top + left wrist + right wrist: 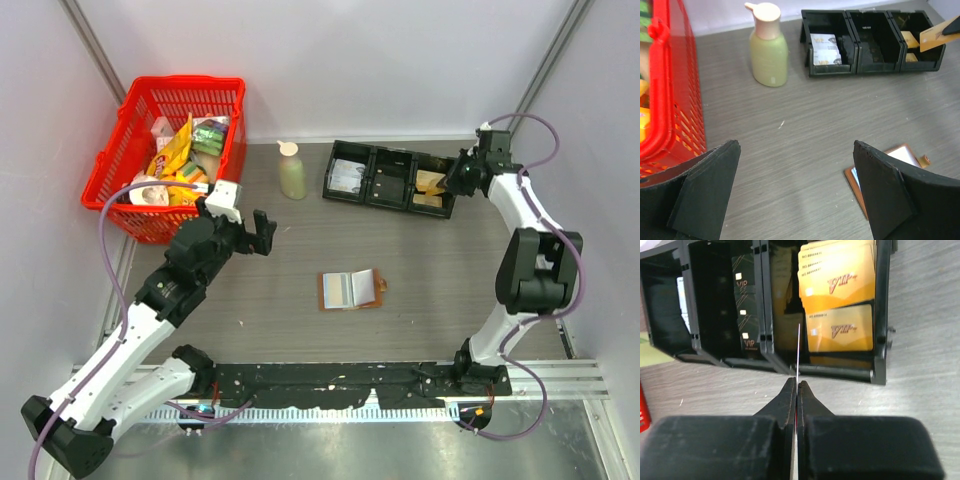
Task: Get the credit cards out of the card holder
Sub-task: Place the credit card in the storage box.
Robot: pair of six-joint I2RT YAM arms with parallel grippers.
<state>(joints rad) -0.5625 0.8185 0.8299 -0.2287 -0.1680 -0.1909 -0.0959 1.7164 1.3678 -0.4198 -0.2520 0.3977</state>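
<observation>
Right gripper (797,390): the jaws were seen pressed together on a held credit card (798,352), at the far right part of the tabletop (300,260).
Held credit card: it was seen edge-on in the right wrist view, as a thin upright line, so it was held on edge. Its free end was pointed away from the fingertips toward the black tray (882,315). In the left wrist view its tan face was shown, with the long axis slanted down from the gripper over the tray's right compartment.
Black tray: three compartments were set in a row along the far edge, right of the middle.
Right compartment: gold credit cards (840,330) were laid overlapping, faces up, long axes across the compartment.
Middle compartment: dark cards (747,305) were stacked in the same way.
Left compartment: pale cards (825,49) were seen inside.
Left gripper (797,195): the jaws were spread wide with nothing between them. It was held above the tabletop left of centre, well apart from the card holder (351,290).
Card holder: it was laid open and flat near the middle of the tabletop, pale inner panels up. Its long axis was set roughly parallel to the near edge and slightly skewed. Whether any card was in it could not be told.
Bottle (291,170): it was stood upright just left of the tray.
Red basket (185,82): it was placed at the far left corner, with packets inside.
</observation>
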